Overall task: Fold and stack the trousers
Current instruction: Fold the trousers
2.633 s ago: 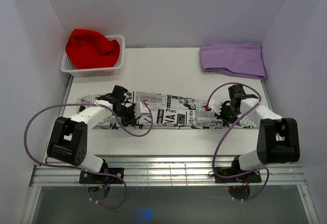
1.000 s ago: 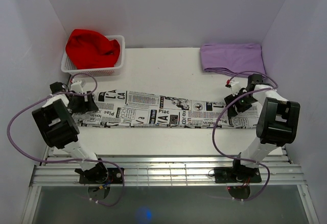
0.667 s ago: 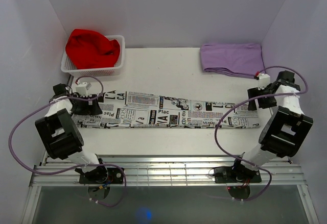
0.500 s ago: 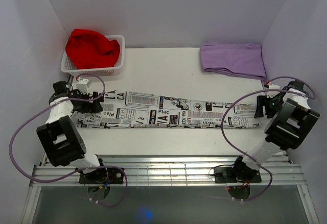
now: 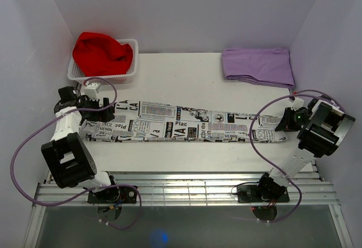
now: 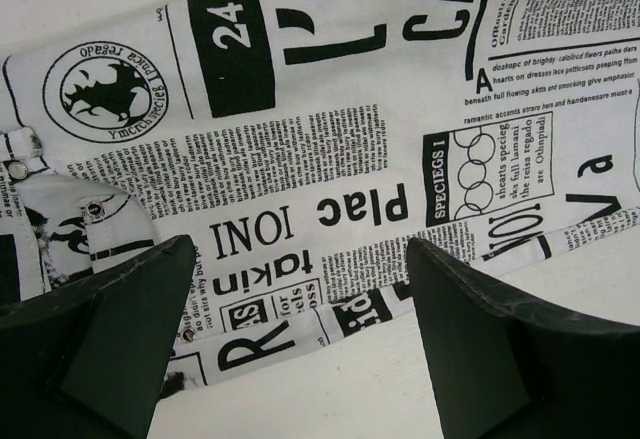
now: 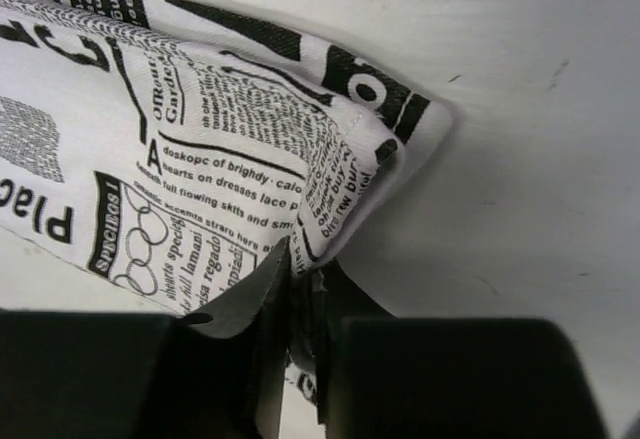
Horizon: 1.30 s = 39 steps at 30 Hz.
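Trousers (image 7: 200,149) hem between right jaws

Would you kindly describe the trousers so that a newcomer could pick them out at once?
Look at the white table: a basket of red cloth sits far left, a lilac cloth far right. The trousers lie in a long band across the middle, the only cloth printed with black newspaper text; the others are plain.

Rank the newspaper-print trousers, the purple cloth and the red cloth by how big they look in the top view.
1. The trousers, clearly the largest, laid out long.
2. The purple cloth and the red cloth look about alike. I won't rank them, since the red one is bunched in its basket.
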Each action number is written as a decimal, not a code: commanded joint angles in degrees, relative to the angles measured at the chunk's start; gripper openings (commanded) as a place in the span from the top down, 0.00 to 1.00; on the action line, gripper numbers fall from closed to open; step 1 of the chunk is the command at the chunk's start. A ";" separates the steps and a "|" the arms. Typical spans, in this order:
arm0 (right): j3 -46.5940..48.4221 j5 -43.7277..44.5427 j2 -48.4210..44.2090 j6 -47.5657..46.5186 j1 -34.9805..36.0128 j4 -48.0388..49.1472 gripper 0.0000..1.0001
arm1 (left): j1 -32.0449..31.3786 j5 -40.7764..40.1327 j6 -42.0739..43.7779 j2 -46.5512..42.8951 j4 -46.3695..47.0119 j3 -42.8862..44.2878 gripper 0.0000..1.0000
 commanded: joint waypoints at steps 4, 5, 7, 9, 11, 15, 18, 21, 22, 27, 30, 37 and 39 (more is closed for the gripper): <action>1.15 -5.66 0.72 -0.55 -0.37 -9.98 0.92 | -0.17 1.22 -2.64 -1.14 1.32 2.55 0.02; 1.94 -5.31 -0.25 -0.37 -1.33 -10.77 0.92 | -0.17 1.13 -2.55 -1.22 1.49 2.55 0.02; 5.17 -3.47 -3.50 -0.11 -2.65 -11.48 0.92 | -0.17 0.61 -1.94 -2.44 2.46 1.68 0.02; 7.82 -1.11 -6.13 -0.11 -5.01 -12.18 0.92 | -0.17 0.17 -1.06 -3.59 4.03 -0.07 0.02; 12.30 0.57 -7.11 -0.81 -7.21 -13.49 0.92 | -0.17 0.16 -0.53 -5.08 4.57 -0.96 0.02; 19.51 1.98 -5.80 -3.79 -9.07 -18.32 0.92 | -0.17 -0.01 -0.44 -6.75 6.32 -2.63 0.02; 21.98 -1.77 -5.27 -3.11 -8.81 -20.35 0.92 | -0.17 -0.01 -0.70 -7.20 7.29 -3.86 0.02; 21.64 -7.48 -5.79 -1.26 -6.36 -22.55 0.92 | -0.17 -1.59 -4.30 -6.59 8.70 -5.18 0.02; 20.85 -9.86 -6.40 -0.73 -5.39 -22.82 0.92 | -0.17 -0.46 -3.53 -6.23 8.09 -5.36 0.02; 13.82 -21.19 -13.25 8.84 6.29 -16.07 0.92 | -0.17 0.69 -2.99 -5.79 7.29 -7.47 0.02; 9.60 -23.75 -16.94 18.33 14.11 -6.41 0.92 | -0.17 0.60 -3.52 -6.32 7.47 -8.61 0.02; -5.31 -21.58 -22.66 44.16 32.98 24.78 0.92 | -0.17 -1.41 -2.90 -5.88 8.17 -12.21 0.02; -7.80 -18.51 -23.28 50.50 37.74 33.73 0.92 | -0.17 -2.38 -3.08 -4.74 8.17 -12.56 0.02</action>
